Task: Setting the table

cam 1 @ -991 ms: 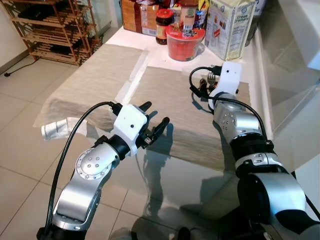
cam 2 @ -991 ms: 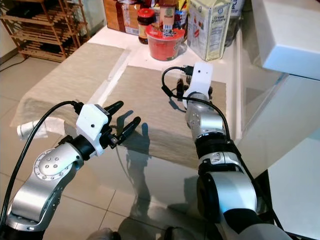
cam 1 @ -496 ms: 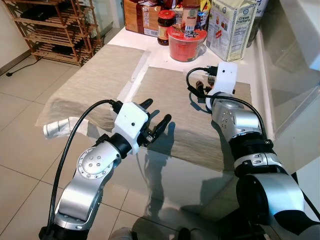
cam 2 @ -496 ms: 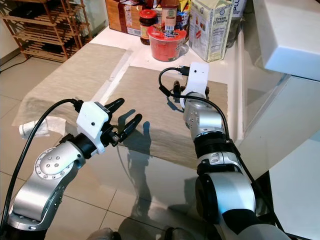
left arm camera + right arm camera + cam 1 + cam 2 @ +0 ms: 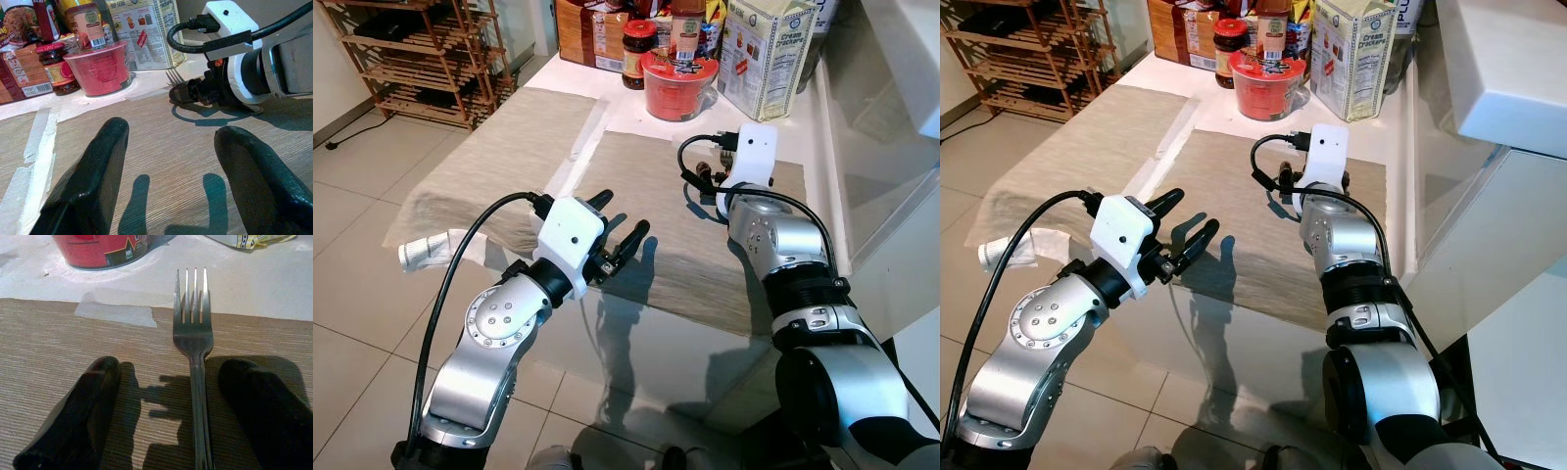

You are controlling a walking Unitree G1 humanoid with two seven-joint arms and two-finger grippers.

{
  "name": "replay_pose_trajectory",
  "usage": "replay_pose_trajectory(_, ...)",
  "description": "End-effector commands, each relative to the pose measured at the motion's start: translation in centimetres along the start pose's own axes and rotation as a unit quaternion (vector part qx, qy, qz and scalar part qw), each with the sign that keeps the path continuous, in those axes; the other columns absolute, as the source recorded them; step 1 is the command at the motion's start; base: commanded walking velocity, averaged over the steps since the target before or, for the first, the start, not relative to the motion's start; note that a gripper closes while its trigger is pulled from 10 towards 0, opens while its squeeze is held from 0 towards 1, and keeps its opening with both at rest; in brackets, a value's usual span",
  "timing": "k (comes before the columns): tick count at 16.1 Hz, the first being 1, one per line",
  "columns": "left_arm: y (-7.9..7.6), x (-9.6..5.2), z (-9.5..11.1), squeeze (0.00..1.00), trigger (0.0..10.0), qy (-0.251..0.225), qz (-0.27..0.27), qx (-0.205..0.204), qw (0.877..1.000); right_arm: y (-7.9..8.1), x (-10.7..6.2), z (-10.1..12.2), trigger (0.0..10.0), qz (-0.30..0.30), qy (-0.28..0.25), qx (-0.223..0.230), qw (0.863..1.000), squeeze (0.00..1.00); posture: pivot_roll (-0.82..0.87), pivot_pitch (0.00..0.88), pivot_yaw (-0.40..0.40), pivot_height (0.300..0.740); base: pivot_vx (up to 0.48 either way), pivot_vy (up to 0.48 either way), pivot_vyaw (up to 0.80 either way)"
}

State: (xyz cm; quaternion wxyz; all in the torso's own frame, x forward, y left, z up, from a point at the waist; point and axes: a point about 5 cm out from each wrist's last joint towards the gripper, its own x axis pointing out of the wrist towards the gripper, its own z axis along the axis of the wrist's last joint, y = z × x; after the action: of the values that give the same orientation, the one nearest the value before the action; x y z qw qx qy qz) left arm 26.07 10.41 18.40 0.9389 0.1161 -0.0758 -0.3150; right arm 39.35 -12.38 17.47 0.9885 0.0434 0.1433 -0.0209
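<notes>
A silver fork (image 5: 193, 335) lies flat on the beige placemat (image 5: 651, 191), its tines reaching past the mat's far edge onto the white tabletop. My right gripper (image 5: 171, 367) stands open low over the mat, one black finger on each side of the fork's handle and neither touching it. In the eye view that gripper (image 5: 710, 176) sits at the mat's far right part, under its white wrist camera. My left gripper (image 5: 619, 233) hovers open and holding nothing over the mat's near left edge.
A red bowl (image 5: 677, 83), a dark jar (image 5: 636, 49) and a cracker carton (image 5: 764, 54) crowd the table's far end. A second placemat (image 5: 499, 147) lies to the left. A white roll (image 5: 426, 250) sits at the left edge. A wooden rack (image 5: 421, 49) stands beyond.
My right wrist has edged slightly to the left over the mat. The left gripper stays where it was, still open.
</notes>
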Motion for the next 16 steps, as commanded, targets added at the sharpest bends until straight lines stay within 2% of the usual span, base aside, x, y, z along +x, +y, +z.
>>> replay_pose_trajectory(1, -0.2, 0.2, 0.5, 0.00, 10.0, -0.007, -0.004, 0.003, 1.000, -0.5, 0.2, -2.2, 0.0, -0.009, 0.038, -0.005, 0.999, 0.00, 0.11, 0.061, -0.001, 0.740, 0.000, 0.000, 0.00)
replay_pose_trajectory(4, -0.1, 0.3, 0.5, 0.00, 10.0, -0.006, -0.004, 0.004, 1.000, -0.4, 0.1, -3.1, 0.0, -0.009, 0.053, 0.003, 0.999, 0.00, 0.11, 0.063, 0.002, 0.740, 0.000, 0.000, 0.00)
replay_pose_trajectory(12, 0.0, 0.6, 0.8, 0.00, 10.0, -0.006, -0.007, 0.008, 1.000, -0.4, 0.0, -3.9, 0.0, -0.008, 0.045, 0.004, 0.999, 0.00, 0.10, 0.076, 0.014, 0.740, 0.000, 0.000, 0.00)
replay_pose_trajectory(14, 0.0, 0.6, 0.8, 0.00, 10.0, -0.006, -0.008, 0.008, 1.000, -0.5, -0.1, -3.9, 0.0, -0.011, 0.029, -0.011, 0.999, 0.00, 0.10, 0.080, 0.018, 0.740, 0.000, 0.000, 0.00)
replay_pose_trajectory(15, 0.0, 0.7, 0.8, 0.00, 10.0, -0.004, -0.008, 0.007, 1.000, -0.6, -0.2, -3.4, 0.0, -0.014, -0.011, -0.044, 0.999, 0.00, 0.10, 0.083, 0.024, 0.740, 0.000, 0.000, 0.00)
replay_pose_trajectory(16, 0.1, 0.7, 0.8, 0.00, 10.0, -0.004, -0.008, 0.007, 1.000, -0.6, -0.3, -3.3, 0.0, -0.015, -0.018, -0.050, 0.998, 0.00, 0.10, 0.084, 0.025, 0.740, 0.000, 0.000, 0.00)
